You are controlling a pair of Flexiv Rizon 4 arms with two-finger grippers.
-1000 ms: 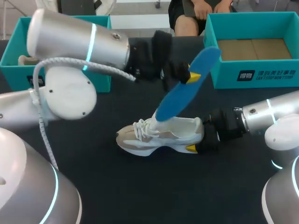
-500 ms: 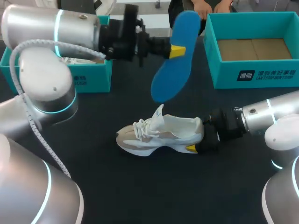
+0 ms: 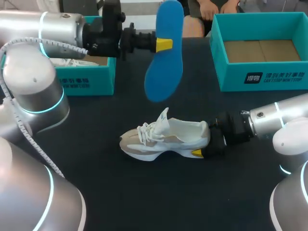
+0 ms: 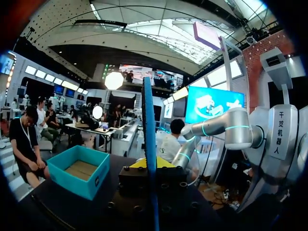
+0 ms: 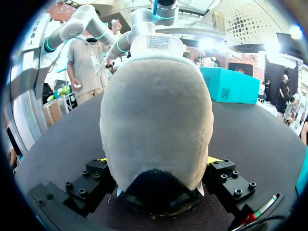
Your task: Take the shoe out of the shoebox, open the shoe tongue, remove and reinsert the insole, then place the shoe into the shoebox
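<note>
Our left gripper point(image 3: 164, 44) is closed on the blue insole point(image 3: 162, 72) near its middle and holds it in the air above the white shoe point(image 3: 168, 137). The insole looks like thin foam, light and easy to bend, so we judge its flat faces are the best place to grip. Our right gripper point(image 5: 158, 160) clamps the shoe's padded heel on the dark table point(image 3: 144, 192).

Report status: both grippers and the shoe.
Left gripper shut on blue insole, held aloft. Right gripper shut on shoe heel. Nothing between insole and shoe.
</note>
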